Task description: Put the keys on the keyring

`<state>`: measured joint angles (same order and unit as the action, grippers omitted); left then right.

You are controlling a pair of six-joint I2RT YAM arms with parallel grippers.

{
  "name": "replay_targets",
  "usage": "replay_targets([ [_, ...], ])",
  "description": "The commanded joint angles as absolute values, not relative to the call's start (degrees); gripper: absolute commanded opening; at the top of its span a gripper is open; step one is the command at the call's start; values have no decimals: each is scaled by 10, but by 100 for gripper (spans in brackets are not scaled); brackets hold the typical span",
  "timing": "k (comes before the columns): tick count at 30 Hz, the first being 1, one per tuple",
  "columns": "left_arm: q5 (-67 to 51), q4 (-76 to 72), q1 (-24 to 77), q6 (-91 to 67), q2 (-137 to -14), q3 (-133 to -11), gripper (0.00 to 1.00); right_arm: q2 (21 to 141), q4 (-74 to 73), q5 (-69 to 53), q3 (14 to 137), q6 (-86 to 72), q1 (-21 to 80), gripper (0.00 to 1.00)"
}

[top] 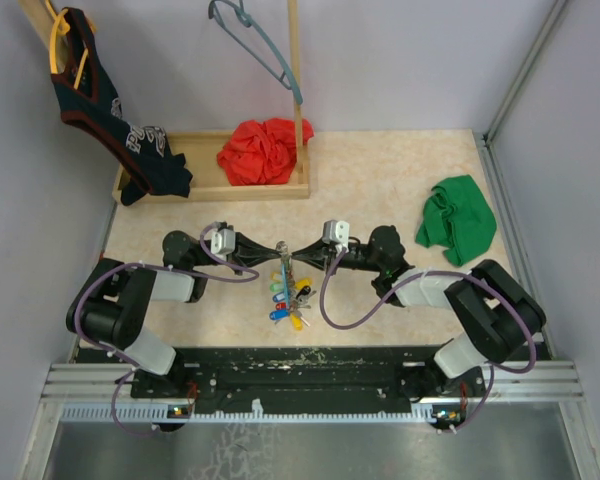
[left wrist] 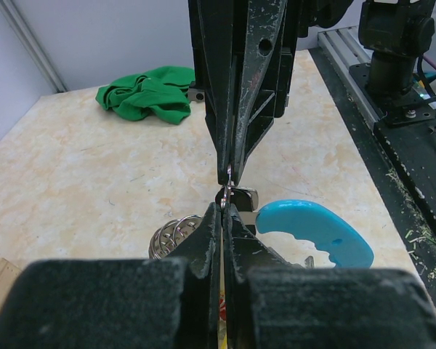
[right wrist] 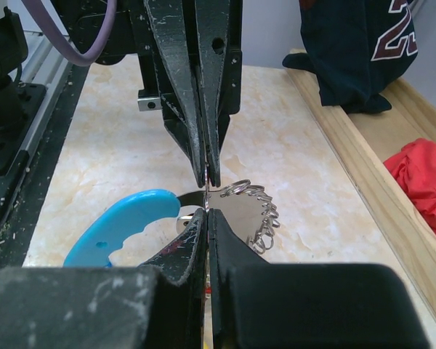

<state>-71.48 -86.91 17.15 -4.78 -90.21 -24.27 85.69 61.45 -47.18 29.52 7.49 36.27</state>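
My left gripper and right gripper meet tip to tip at the table's middle. Both are shut on one small metal ring, which shows edge-on as a thin wire. In the left wrist view my own jaws point at the right gripper. In the right wrist view my own jaws face the left gripper. The keyring's light-blue section lies just below, with several small wire rings strung on its grey part. Keys with coloured heads cluster under the tips.
A green cloth lies at the right. At the back stands a wooden tray holding a red cloth, with a dark jersey draped over its left end. A grey-blue hanger hangs above. A metal rail runs along the near edge.
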Motion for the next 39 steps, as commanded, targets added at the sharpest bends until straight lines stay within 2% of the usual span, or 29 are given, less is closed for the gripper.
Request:
replay_targets([
  [1, -720, -1026, 174, -54, -895, -251, 0, 859, 653, -475, 308, 63, 370, 0],
  [21, -719, -1026, 180, -55, -894, -249, 0, 863, 680, -441, 302, 47, 378, 0],
  [39, -701, -1026, 180, -50, -885, -241, 0, 840, 646, -407, 280, 58, 368, 0],
])
